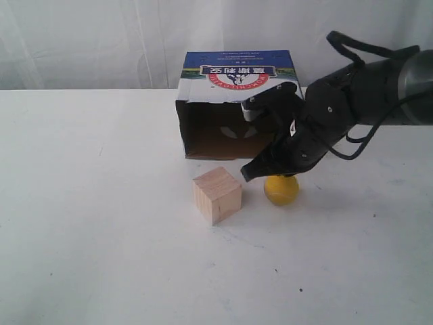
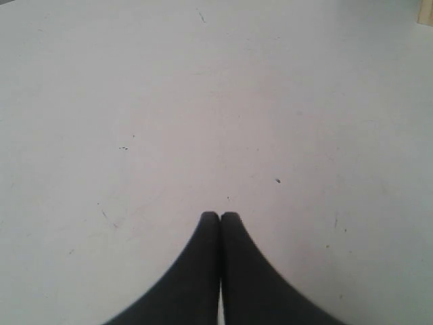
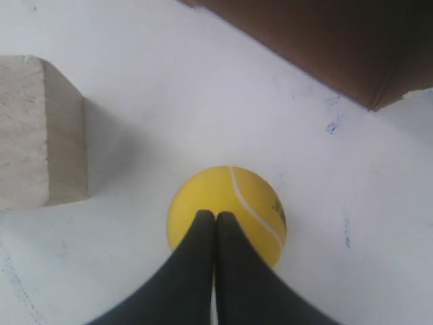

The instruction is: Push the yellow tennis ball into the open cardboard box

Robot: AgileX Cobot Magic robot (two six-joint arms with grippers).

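Observation:
The yellow tennis ball (image 1: 281, 189) rests on the white table in front of the open cardboard box (image 1: 230, 108), whose dark mouth faces the ball. My right gripper (image 1: 252, 173) is shut, its tip over the ball's top, at the ball's upper left in the exterior view. In the right wrist view the closed fingertips (image 3: 215, 218) overlap the ball (image 3: 250, 203), and the box's brown edge (image 3: 318, 47) lies beyond. My left gripper (image 2: 220, 217) is shut over bare table and does not show in the exterior view.
A pale wooden cube (image 1: 216, 195) stands just left of the ball, seen also in the right wrist view as a cube (image 3: 37, 128). White curtains hang behind the table. The white tabletop (image 1: 101, 237) stretches left and forward.

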